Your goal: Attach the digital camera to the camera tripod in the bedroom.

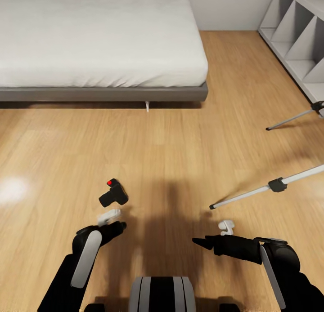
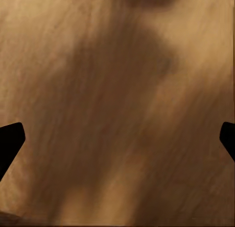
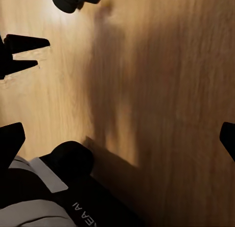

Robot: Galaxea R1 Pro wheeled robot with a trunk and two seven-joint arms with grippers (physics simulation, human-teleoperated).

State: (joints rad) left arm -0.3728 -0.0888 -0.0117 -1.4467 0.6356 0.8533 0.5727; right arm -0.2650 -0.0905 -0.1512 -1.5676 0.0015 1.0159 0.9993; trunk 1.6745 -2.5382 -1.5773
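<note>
Black digital camera lay on the wood floor, just ahead of the left claw, which stood wide and empty, apparently poised for pickup. Right claw likewise wide. Camera tripod stood well apart.

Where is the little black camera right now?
In the head view the digital camera lies on the wood floor, just ahead of the left gripper, well left of the tripod legs.
</note>
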